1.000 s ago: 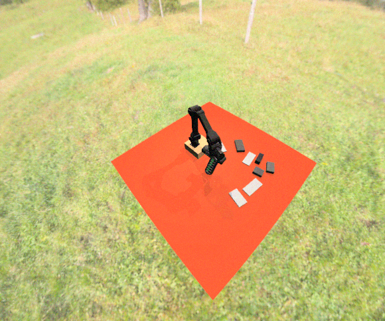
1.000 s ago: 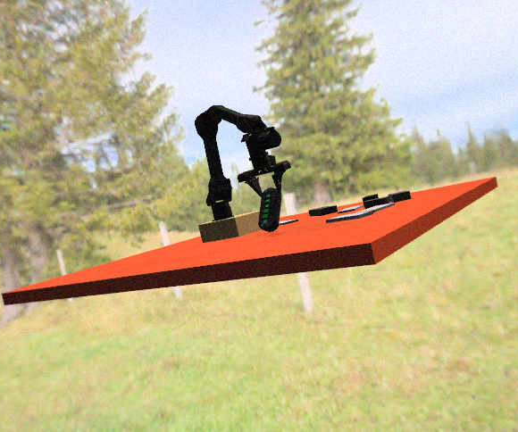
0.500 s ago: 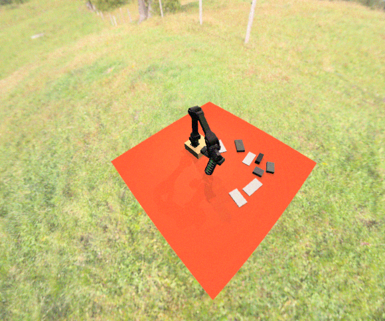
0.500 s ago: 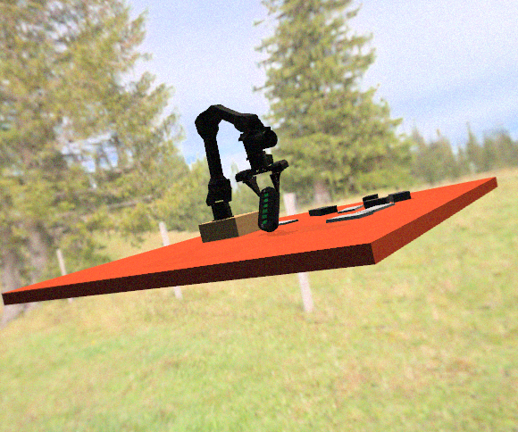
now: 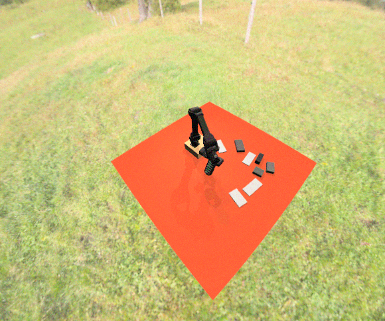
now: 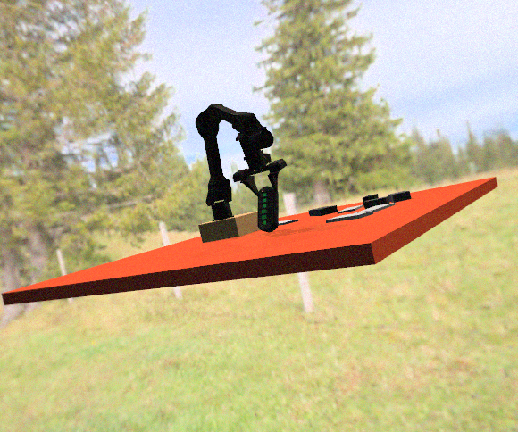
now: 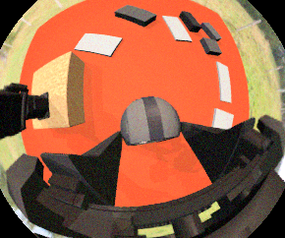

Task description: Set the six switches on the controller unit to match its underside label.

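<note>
The dark grey controller unit (image 5: 208,168) (image 6: 274,211) (image 7: 139,118) hangs in the air, clear of the bench (image 5: 172,193) (image 6: 157,262) (image 7: 97,74). Its long side stands steeply on end. The row of switches with green parts faces outward in the exterior view; the separate switch positions are too small to read surely. My gripper (image 5: 210,164) (image 6: 267,192) (image 7: 150,130) is shut on the unit, one finger on each side. The wrist view shows the unit's rounded grey end with a dark band. The underside label does not show in any view.
Dark modules (image 5: 239,145) (image 5: 259,158) (image 5: 270,167) (image 5: 258,171) and white flat plates (image 5: 249,158) (image 5: 252,186) (image 5: 237,197) lie on the right. Another white plate (image 5: 222,146) (image 7: 98,44) lies near the arm's wooden base block (image 6: 220,230) (image 7: 58,93).
</note>
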